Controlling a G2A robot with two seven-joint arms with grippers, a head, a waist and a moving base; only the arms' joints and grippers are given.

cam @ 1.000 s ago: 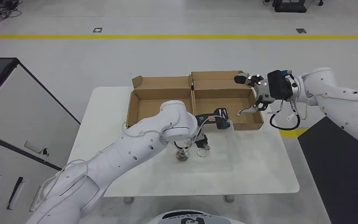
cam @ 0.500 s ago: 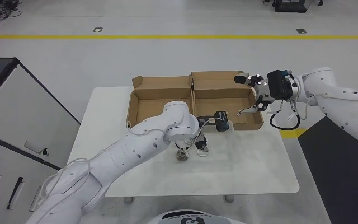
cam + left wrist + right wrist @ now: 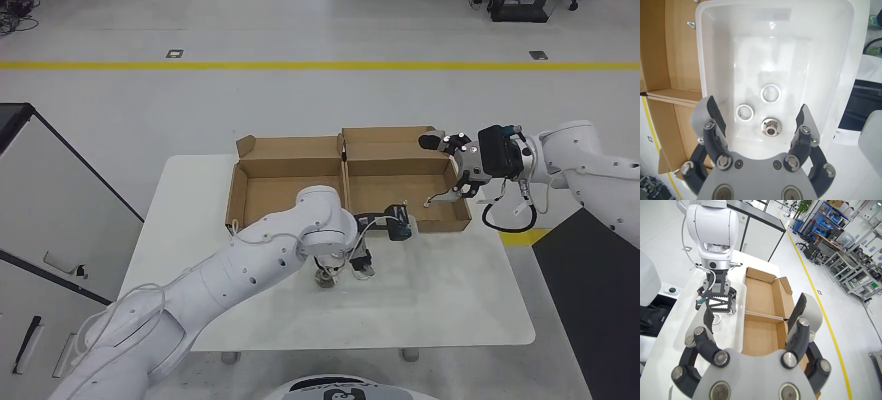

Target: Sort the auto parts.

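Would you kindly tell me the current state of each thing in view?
Left end effector: open, empty.
Right end effector: open, empty.
Cardboard box: lid flaps open.
Tray: holding three metal parts.
Large ring: lying flat.
Small ring: lying flat.
Hub: upright, bore facing up.

A yellow floor line (image 3: 320,66) runs beyond the white table (image 3: 460,300), a cabinet (image 3: 60,200) beside it.

Bright overhead light glares softly off the white tray (image 3: 772,24).
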